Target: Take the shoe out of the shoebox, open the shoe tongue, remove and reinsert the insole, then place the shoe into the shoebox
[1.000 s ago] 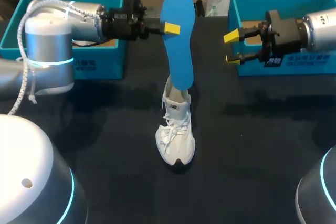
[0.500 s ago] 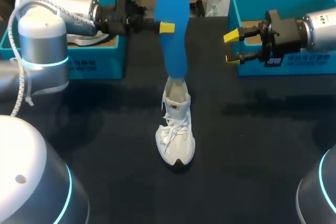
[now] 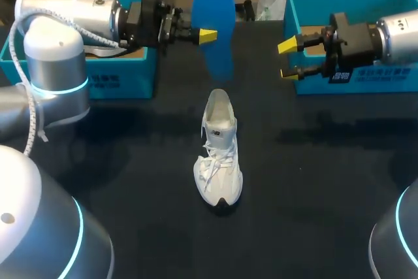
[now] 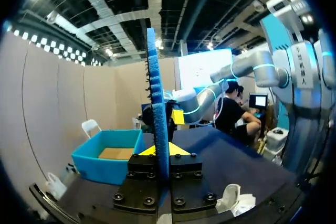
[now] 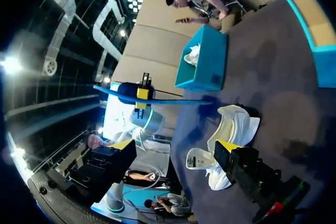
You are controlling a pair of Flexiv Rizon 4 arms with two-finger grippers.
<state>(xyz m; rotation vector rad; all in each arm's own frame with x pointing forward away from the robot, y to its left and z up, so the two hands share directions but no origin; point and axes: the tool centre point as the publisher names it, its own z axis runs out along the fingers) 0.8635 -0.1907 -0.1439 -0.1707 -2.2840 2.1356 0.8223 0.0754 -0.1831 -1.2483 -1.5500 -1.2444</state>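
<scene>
Yellow-tipped fingers (image 3: 208,34) of the left gripper (image 4: 160,150) are clamped from both sides on a blue insole (image 3: 214,27), pinching its long edge partway along its length. The insole hangs upright and edge-on to the wrist camera, its lower end just above and beyond the heel of the white shoe (image 3: 219,161), with a visible gap between the two. The shoe stands on its sole on the dark table (image 3: 313,181), roughly midway between two teal shoeboxes, toe toward the robot and its heel opening facing up. Lifted clear like this, the insole appears to be fully out, so the removal step looks done and reinsertion looks next. Holding it by the edge leaves both ends free, which should let the lower end be steered down into the shoe's mouth. Over at the right, the right gripper (image 3: 289,59) hovers above the table with its fingers apart and nothing between them, just in front of the right shoebox (image 3: 366,86). From there it seems placed to come in and steady the shoe, which stands unsupported and could tip when the insole pushes in. Behind the left arm sits the left shoebox (image 3: 121,83), with something pale inside that is too hidden to identify. In the right wrist view the shoe lies ahead of the open fingers, with the insole upright.
</scene>
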